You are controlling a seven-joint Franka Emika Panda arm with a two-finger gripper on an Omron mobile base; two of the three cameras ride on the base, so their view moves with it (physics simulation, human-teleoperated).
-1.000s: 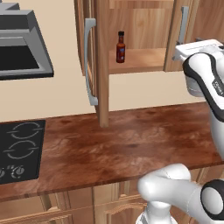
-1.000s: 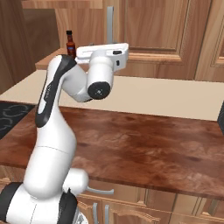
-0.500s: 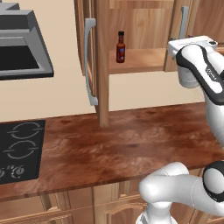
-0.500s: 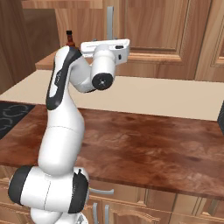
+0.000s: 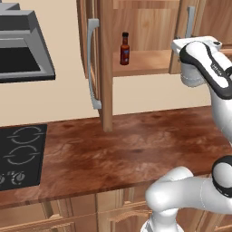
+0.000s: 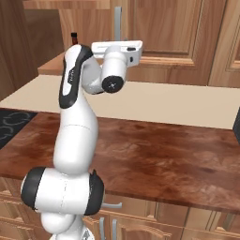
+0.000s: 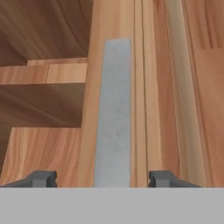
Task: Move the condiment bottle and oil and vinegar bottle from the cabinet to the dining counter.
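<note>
1. The cabinet point(image 5: 136, 63) is the landmark: light-brown wood, mounted on the wall, left door swung open edge-on with a long grey bar handle point(image 5: 93, 63) on it.
2. Condiment bottle point(image 5: 124, 48), dark red-brown with a dark cap, stands upright on the cabinet's inner shelf, toward the shelf's left end, just right of the open door's edge. Nothing touches it.
3. In the right base view just the bottle's cap point(image 6: 73, 34) peeks above the arm's shoulder link.
4. Gripper point(image 7: 101, 178) is up at the cabinet's right door, facing the door's grey bar handle point(image 7: 114, 113).
5. In the hand view the two dark fingertips point(image 7: 41, 178) sit on either side of that handle, with clear gaps between each tip and the bar; jaws look fairly wide, straddling it, not pinched on it.
6. Can't tell if the tips reach past the bar or are just short of it.
7. In the left base view the wrist point(image 5: 197, 63) sits right of the shelf opening, at shelf height, well apart from the condiment bottle.
8. Below the cabinet runs a glossy reddish-brown counter point(image 5: 131, 149), with a black stovetop point(image 5: 20, 154) at its left end.
9. Grey range hood point(image 5: 22, 50) hangs left of the cabinet, above the stovetop.
</note>
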